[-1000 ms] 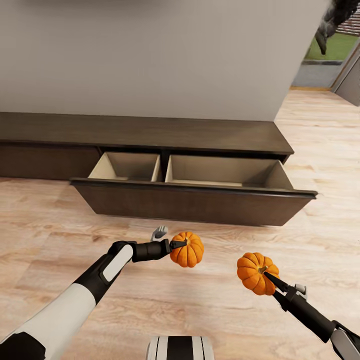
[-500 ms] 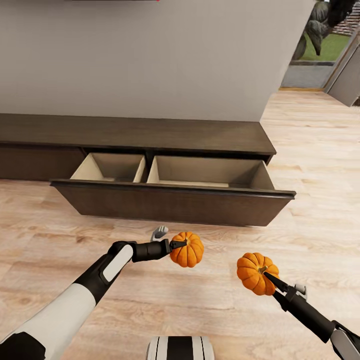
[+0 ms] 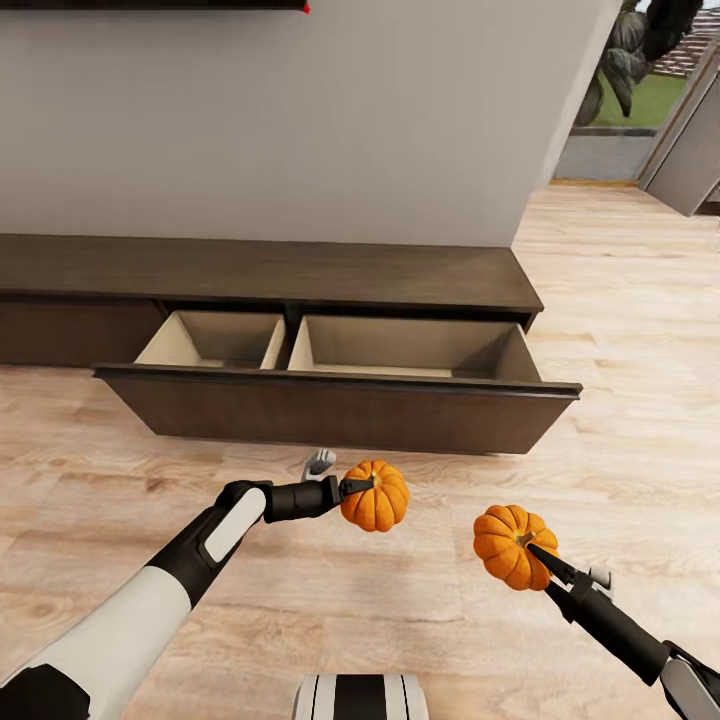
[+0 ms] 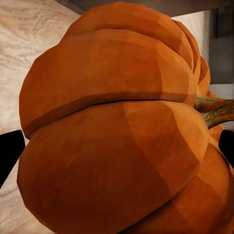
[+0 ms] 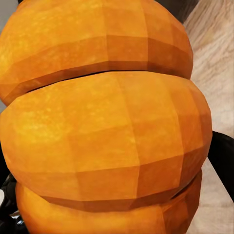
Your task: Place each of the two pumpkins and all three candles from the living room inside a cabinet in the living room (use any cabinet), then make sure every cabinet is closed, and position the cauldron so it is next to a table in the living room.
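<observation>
1. Nearest to us, at 5 o'clock in the head view, our right claw point(image 3: 537, 553) is clamped on one pumpkin point(image 3: 507, 545), held clear above the wooden floor point(image 3: 420, 600). In the right wrist view that pumpkin point(image 5: 105, 122) sits hard between the dark fingers point(image 5: 222, 156), so we judge the grip firm.

2. At 6 o'clock, slightly farther out, our left claw point(image 3: 355, 489) grips the second pumpkin point(image 3: 375, 497) near its stem side. The left wrist view shows this second pumpkin point(image 4: 117, 131) with its stem point(image 4: 214, 109) pointing sideways, but it is carried upright, stem up.

3. Both pumpkins are held at about the same height and well apart from each other. We judge this keeps them from colliding on the way to the drawer.

4. Beyond the claws, at 12 o'clock, the cabinet point(image 3: 270, 270) stands against the wall point(image 3: 300, 120). Its wide drawer point(image 3: 340, 410) is pulled out, showing two tan compartments with nothing in them. We judge it is left open to receive the loads from above.

5. Neither pumpkin is over the drawer yet; both hang short of its front panel. The next move calls for carrying them forward over the front panel, then releasing.

6. Farthest, at 1 o'clock, a doorway point(image 3: 620, 110) shows greenery outside.
</observation>
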